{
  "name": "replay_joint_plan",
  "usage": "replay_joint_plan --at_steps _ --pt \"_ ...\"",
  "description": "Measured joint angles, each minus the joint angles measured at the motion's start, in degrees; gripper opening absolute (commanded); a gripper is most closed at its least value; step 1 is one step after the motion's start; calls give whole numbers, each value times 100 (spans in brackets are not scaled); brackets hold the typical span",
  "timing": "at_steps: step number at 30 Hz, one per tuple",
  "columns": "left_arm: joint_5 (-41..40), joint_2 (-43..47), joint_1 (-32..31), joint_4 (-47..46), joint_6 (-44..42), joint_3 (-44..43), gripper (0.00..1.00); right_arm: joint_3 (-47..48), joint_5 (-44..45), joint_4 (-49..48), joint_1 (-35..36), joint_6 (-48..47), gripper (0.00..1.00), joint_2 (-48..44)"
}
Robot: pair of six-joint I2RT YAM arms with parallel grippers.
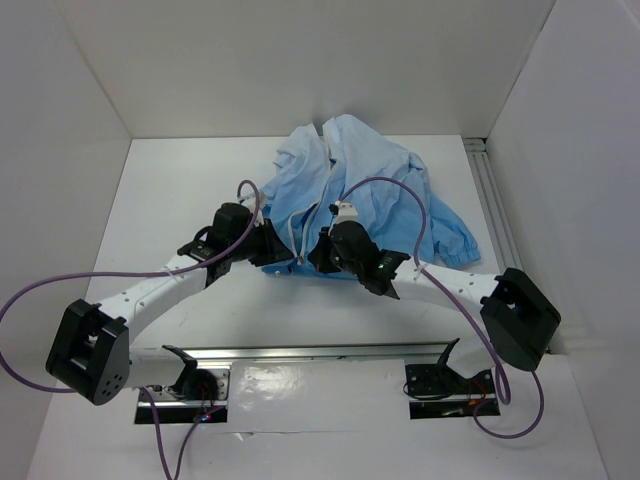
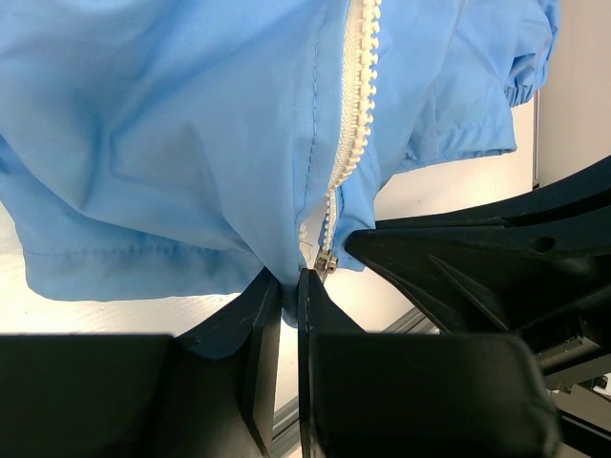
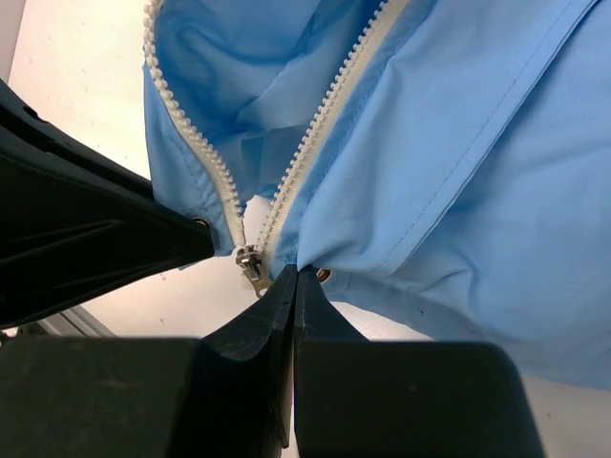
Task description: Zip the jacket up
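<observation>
The light-blue jacket [image 1: 372,185] lies bunched at the table's middle, its front open in a V with the hem towards the arms. My left gripper [image 1: 284,250] is shut on the hem fabric [image 2: 289,279], just left of the metal zipper slider [image 2: 326,261]. The white zipper strip [image 2: 355,86] runs up from the slider. My right gripper [image 1: 322,254] is shut on the hem [image 3: 295,275] just right of the slider [image 3: 250,262], beside a metal eyelet [image 3: 325,276]. The two rows of teeth [image 3: 329,105] part above the slider. The two grippers sit close together.
White walls enclose the table on three sides. A metal rail [image 1: 495,205] runs along the right wall, and another rail [image 1: 320,352] lies across the front by the arm bases. Purple cables [image 1: 400,190] loop over the jacket.
</observation>
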State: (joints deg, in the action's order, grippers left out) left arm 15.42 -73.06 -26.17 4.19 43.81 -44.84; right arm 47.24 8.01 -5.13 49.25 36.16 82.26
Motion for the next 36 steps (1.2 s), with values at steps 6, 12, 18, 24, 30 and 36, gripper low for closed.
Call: replay_joint_plan --at_steps 6,12,18,24,30,36 --pt "-15 0 0 0 0 0 0 0 -33 -4 0 -2 0 9" --pt "-17 7 0 -2 0 0 0 0 -52 -2 0 0 0 68" --pt "-17 9 0 -2 0 0 0 0 -72 -2 0 -2 0 70" --pt "-15 9 0 -7 0 0 0 0 -72 -2 0 -2 0 70" --pt "-11 9 0 -57 0 24 0 0 -72 -2 0 0 0 70" --pt "-11 9 0 -79 2 28 0 0 -72 -2 0 -2 0 70"
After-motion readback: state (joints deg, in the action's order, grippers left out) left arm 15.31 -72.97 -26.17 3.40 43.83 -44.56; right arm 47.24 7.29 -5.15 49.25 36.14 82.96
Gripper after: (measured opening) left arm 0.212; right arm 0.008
